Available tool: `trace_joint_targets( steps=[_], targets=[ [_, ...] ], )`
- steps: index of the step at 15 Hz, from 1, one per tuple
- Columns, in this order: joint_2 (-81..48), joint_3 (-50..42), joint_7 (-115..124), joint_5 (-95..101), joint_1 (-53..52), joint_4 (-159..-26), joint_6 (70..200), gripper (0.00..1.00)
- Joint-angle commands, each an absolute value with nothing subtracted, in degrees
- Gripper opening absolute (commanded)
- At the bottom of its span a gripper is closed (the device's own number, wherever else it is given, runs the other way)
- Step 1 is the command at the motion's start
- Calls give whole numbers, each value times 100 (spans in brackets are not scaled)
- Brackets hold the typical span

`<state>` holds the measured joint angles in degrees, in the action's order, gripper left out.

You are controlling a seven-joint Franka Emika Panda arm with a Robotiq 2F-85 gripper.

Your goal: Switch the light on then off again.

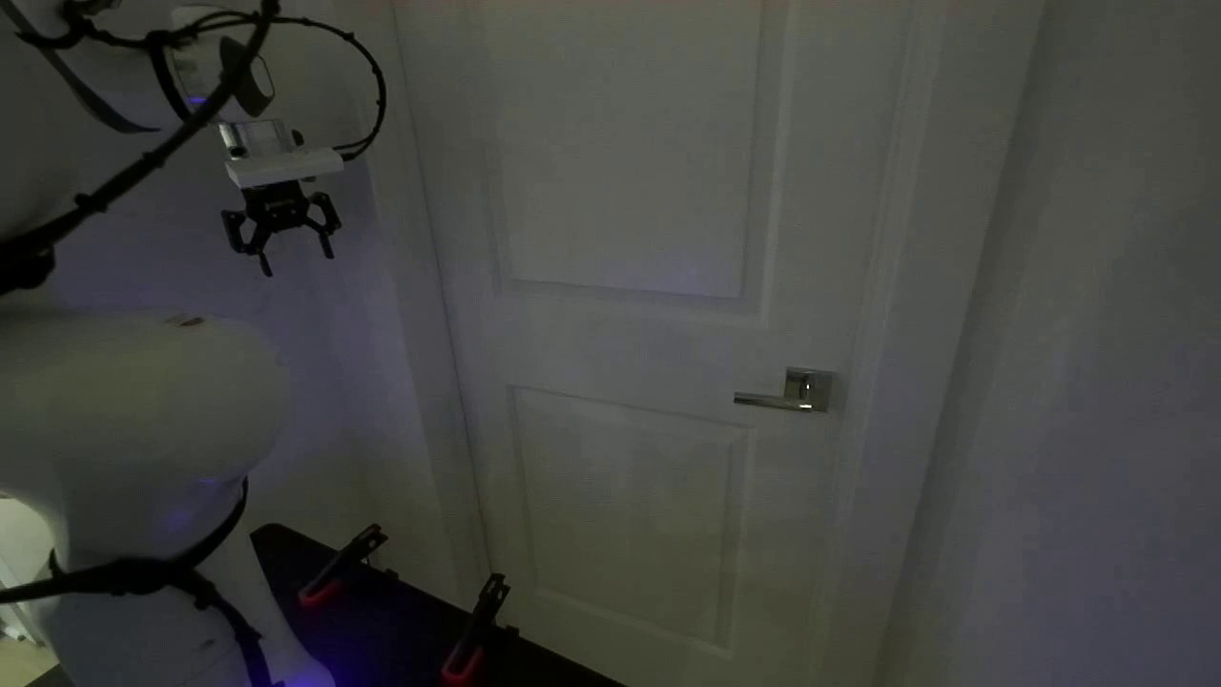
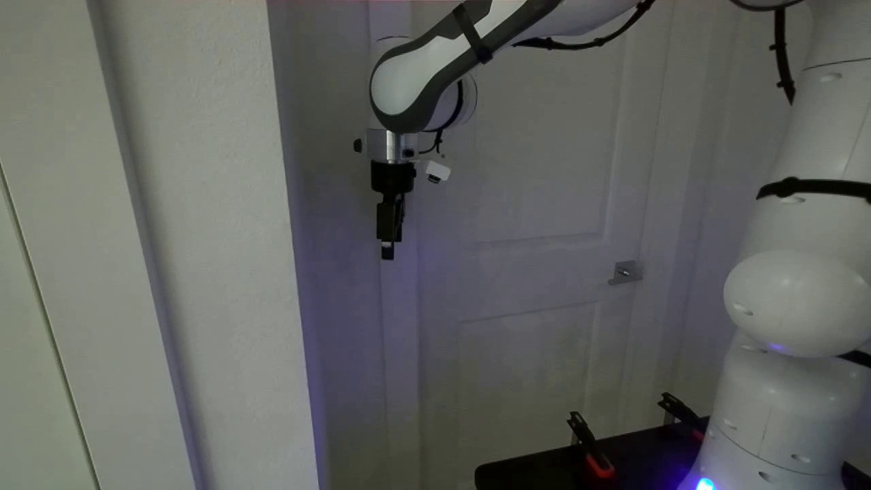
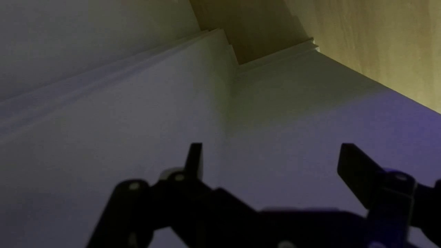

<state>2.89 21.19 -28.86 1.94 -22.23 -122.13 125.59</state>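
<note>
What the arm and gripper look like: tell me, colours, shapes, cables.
The arm is white and rounded, with dark grey trim, a black strap and black cables running along it. A silver collar leads to the black gripper, whose two fingers are jointed and angular. A white box is fixed near the collar.

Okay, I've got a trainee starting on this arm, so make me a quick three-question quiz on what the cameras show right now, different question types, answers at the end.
1. Multiple choice: the handle on the door is (a) a round knob, (b) a lever, (c) a pull cord.
2. True or false: the gripper is shut.
3. Fill in the number: in both exterior views, ____ black-and-red clamps show at the black tabletop.

Key:
1. (b), a lever.
2. False; its jaws stand apart, with nothing between them.
3. Two.
</note>
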Motion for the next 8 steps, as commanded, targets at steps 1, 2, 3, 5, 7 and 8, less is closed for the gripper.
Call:
trace_joint_targets(
  steps=[1, 2, 3, 5, 7, 8],
  targets=[
    [278, 2120, -2880, 199, -2225, -12190, 12542, 100],
    [278, 2120, -2879, 199, -2225, -12190, 12541, 100],
    [278, 2120, -2880, 199, -2225, -12189, 12540, 100],
    [278, 2120, -2880, 199, -2225, -12188, 12539, 100],
    [418, 2168, -2831, 265, -2269, -12251, 12508, 100],
    [497, 2203, -2785, 301, -2300, -12269, 12474, 100]
  ],
)
